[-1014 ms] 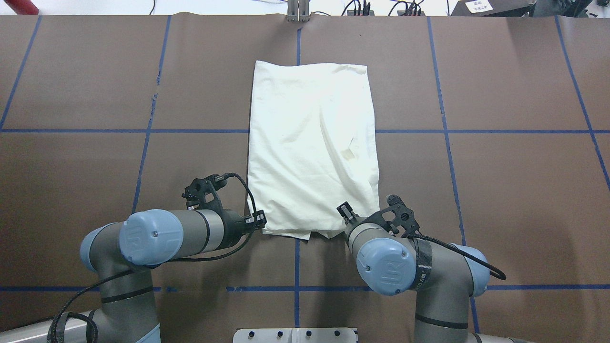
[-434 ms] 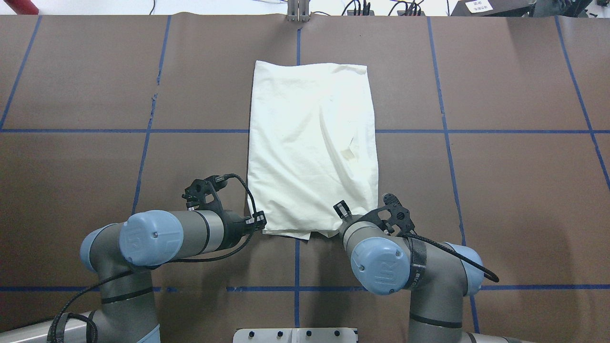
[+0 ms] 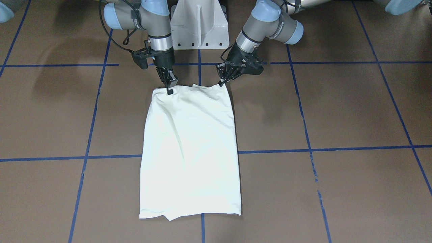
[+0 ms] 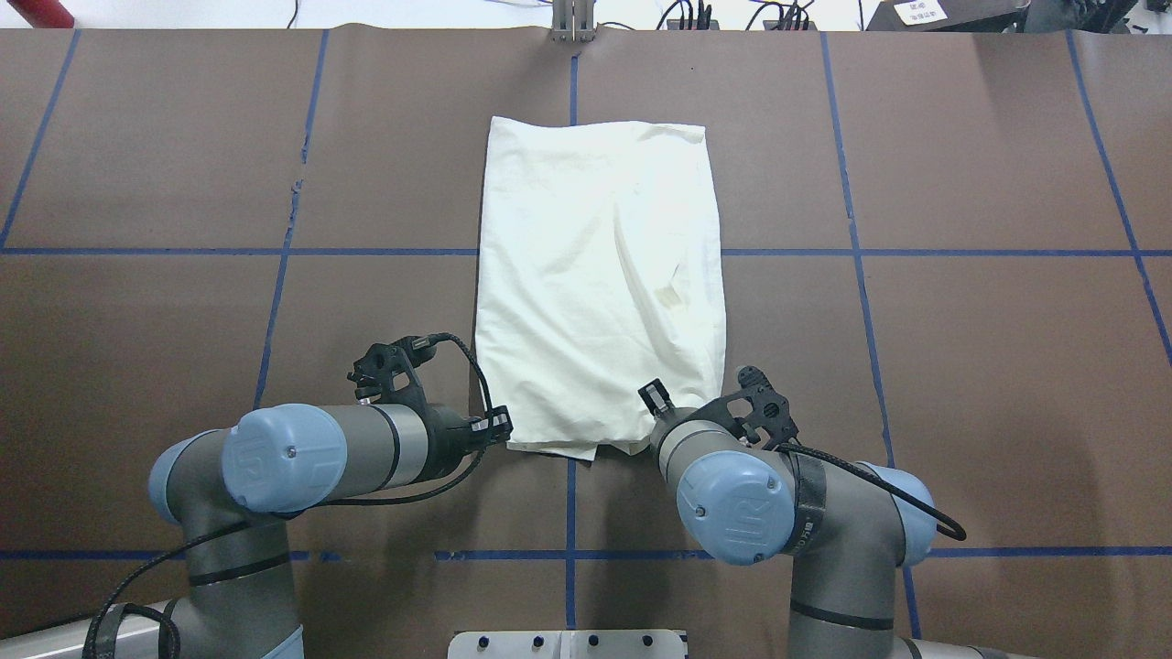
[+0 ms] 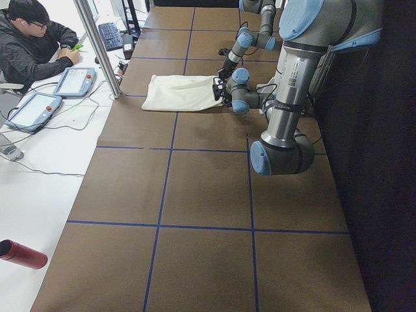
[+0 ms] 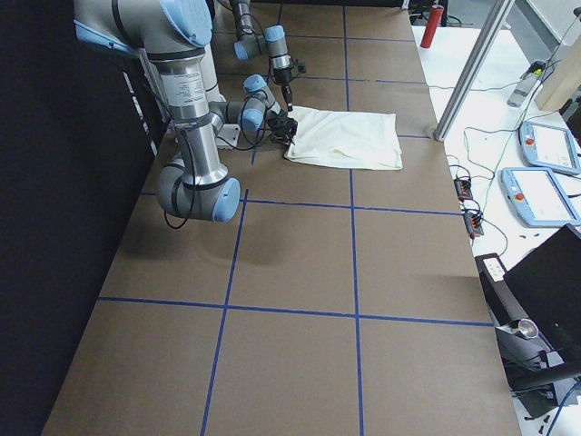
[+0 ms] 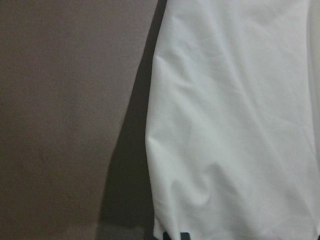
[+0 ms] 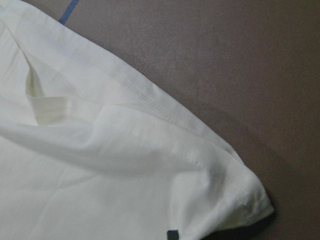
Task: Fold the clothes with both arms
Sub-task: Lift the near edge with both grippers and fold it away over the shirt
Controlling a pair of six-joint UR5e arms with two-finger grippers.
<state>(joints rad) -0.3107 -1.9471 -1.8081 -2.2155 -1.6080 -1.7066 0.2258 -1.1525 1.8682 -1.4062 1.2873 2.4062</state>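
T-shirt (image 4: 595, 275) lay plain side up on the tabletop (image 4: 961, 366). It was folded into a long narrow rectangle, centred between the tabletop's left and right ends, with the long axis running from the robot-side edge toward your edge. Left gripper (image 3: 221, 82) was at the shirt's robot-side corner on the robot's left, pinched closed on the cloth. Right gripper (image 3: 168, 88) was on the other robot-side corner, just inside the edge, also clamped on fabric. Its wrist view showed that corner slightly raised, with shadow underneath. Left arm (image 4: 366, 448) and right arm (image 4: 824, 522) were bent low, either side of the white pedestal (image 3: 199, 27). A diagonal crease (image 4: 632, 265) ran across the shirt's middle.
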